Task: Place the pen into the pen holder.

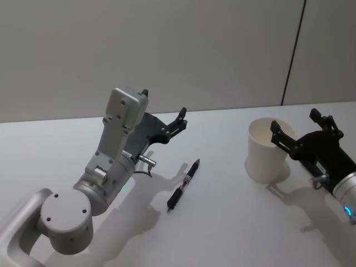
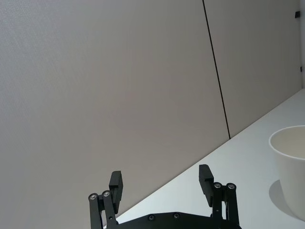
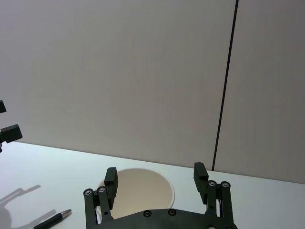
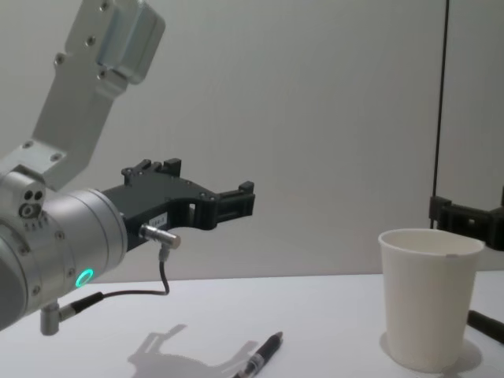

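pen (image 1: 183,185) ungrasped on table (image 1: 222,222) below left claw (image 1: 164,105) | both claws held apart | pen holder (image 1: 267,150) by right claw (image 1: 295,120) | pick+place outstanding

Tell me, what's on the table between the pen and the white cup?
Nothing. In the head view the stretch of table between the pen and the paper cup is bare, and the chest view agrees.

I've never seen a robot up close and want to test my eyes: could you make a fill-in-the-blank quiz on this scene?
The plain white paper cup stands upright and holds ____.
The slim black pen lies flat on the white table, outside the ____.
The left end effector and right end effector both have their fingers ____.
Missing words: nothing; cup; open.
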Action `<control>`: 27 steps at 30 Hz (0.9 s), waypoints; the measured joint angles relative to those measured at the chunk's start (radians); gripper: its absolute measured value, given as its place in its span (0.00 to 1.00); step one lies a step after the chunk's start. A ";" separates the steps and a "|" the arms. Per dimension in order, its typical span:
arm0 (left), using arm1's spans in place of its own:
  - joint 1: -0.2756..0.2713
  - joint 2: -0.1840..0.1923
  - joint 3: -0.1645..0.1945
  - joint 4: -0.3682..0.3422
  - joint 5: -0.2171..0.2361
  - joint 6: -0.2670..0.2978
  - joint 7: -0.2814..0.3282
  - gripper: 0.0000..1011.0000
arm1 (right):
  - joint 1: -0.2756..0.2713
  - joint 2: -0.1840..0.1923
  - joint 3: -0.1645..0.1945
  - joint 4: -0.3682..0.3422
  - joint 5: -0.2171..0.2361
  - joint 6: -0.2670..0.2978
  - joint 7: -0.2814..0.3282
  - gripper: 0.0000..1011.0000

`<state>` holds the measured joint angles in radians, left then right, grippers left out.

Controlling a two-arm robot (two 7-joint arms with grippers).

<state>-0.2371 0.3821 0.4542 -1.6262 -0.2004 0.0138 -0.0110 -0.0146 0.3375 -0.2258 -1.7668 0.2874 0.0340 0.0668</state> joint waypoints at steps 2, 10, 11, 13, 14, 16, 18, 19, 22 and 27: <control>0.000 0.000 0.000 0.000 0.000 0.000 0.000 0.99 | 0.000 0.000 0.000 0.000 0.000 0.000 0.000 0.99; 0.000 0.000 0.000 0.000 0.000 0.000 0.000 0.99 | 0.000 0.000 0.000 0.000 0.000 0.000 0.000 0.99; 0.000 0.000 0.000 0.000 0.000 0.000 0.000 0.99 | 0.000 0.000 0.000 0.000 0.000 0.000 0.000 0.99; 0.000 0.000 0.000 0.000 0.000 0.000 0.000 0.99 | 0.000 0.000 0.000 0.000 0.000 0.000 0.000 0.99; 0.000 0.000 0.000 0.000 0.000 0.000 0.000 0.99 | 0.000 0.000 0.000 0.000 0.000 0.000 0.000 0.99; 0.000 0.000 0.000 0.000 0.000 0.000 0.000 0.99 | 0.000 0.000 0.000 0.000 0.000 0.000 0.000 0.99; 0.000 0.000 0.000 0.000 0.000 0.000 0.000 0.99 | 0.000 0.000 0.000 0.000 0.000 0.000 0.000 0.99; 0.000 0.000 0.000 0.000 0.000 0.000 0.000 0.99 | 0.000 0.000 0.000 0.000 0.000 0.000 0.000 0.99; 0.000 0.000 0.000 0.000 0.000 0.000 0.000 0.99 | 0.000 0.000 0.000 0.000 0.000 0.000 0.000 0.99; 0.000 0.000 0.000 0.000 0.000 0.000 0.000 0.99 | 0.000 0.000 0.000 0.000 0.000 0.000 0.000 0.99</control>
<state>-0.2372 0.3821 0.4542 -1.6262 -0.2004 0.0139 -0.0109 -0.0147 0.3375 -0.2258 -1.7668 0.2874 0.0340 0.0668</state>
